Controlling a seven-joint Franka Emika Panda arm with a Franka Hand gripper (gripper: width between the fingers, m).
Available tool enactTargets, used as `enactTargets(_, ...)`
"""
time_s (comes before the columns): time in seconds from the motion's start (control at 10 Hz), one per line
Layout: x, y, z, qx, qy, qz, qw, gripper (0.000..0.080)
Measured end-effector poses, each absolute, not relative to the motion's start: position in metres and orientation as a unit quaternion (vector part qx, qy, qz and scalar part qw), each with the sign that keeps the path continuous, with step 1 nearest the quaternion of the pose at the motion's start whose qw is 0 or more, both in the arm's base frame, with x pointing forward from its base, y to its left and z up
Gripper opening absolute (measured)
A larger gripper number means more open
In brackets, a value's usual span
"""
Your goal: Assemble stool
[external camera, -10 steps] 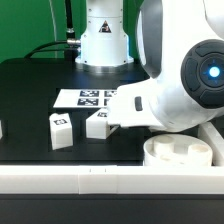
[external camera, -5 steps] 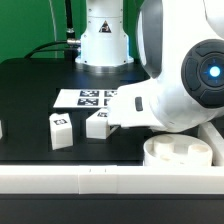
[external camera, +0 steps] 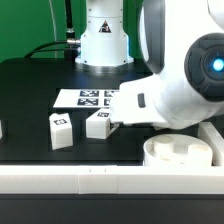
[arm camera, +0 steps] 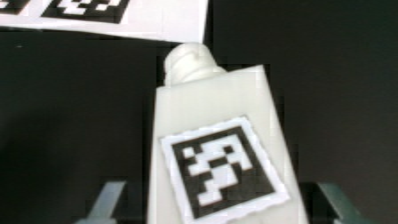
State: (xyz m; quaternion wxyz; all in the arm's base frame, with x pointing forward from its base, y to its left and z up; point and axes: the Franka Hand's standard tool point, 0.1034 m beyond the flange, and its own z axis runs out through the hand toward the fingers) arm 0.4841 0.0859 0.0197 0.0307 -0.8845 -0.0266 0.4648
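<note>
Near the middle of the desk, just in front of the marker board, the tool is clenched on the held leg, a chunky white block. In the wrist view one of its grey fingers stands on each side of the block and presses against its flanks. The held leg's long axis runs from between the fingers toward the marker board, and its ribbed peg end points at the board's near edge. Its broad face with the black-and-white tag is turned toward the wrist camera. Whether its underside rests on the desk cannot be told. The free leg stands apart on the exterior view's left of the held one, closer to the front edge, its tag on the upper face. The round seat lies in the front corner on the exterior view's right, flat, with its recessed sockets upward, just behind the long white rail that follows the front edge. The desk top is matt black. The arm's white base stands at the back edge, and behind it are a green backdrop and dark cables.
</note>
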Motion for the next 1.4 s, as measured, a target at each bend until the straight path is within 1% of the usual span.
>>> enactTargets(0.1, 0.489, 0.092, 0.035, -0.887, -0.023, 0.460, 0.039, 0.0323)
enactTargets(0.2, 0.496, 0.097, 0.056, -0.890, -0.016, 0.452, 0.050, 0.0324)
enactTargets(0.3, 0.503, 0.100, 0.073, -0.896, -0.012, 0.440, 0.054, 0.0324)
enactTargets(0.4, 0.508, 0.100, 0.078, -0.902, -0.014, 0.428, 0.054, 0.0324)
enactTargets(0.6, 0.512, 0.101, 0.073, -0.910, -0.012, 0.411, 0.055, 0.0324)
enactTargets(0.7, 0.523, 0.102, 0.070, -0.924, -0.009, 0.377, 0.056, 0.0324)
enactTargets(0.8, 0.529, 0.102, 0.071, -0.943, -0.005, 0.328, 0.056, 0.0324)
enactTargets(0.9, 0.527, 0.101, 0.076, -0.952, 0.005, 0.303, 0.054, 0.0324)
enactTargets(1.1, 0.539, 0.098, 0.088, -0.972, 0.014, 0.229, 0.056, 0.0324)
enactTargets(1.3, 0.553, 0.097, 0.104, -0.984, 0.017, 0.166, 0.057, 0.0324)
enactTargets(1.4, 0.555, 0.098, 0.100, -0.991, 0.019, 0.123, 0.057, 0.0324)
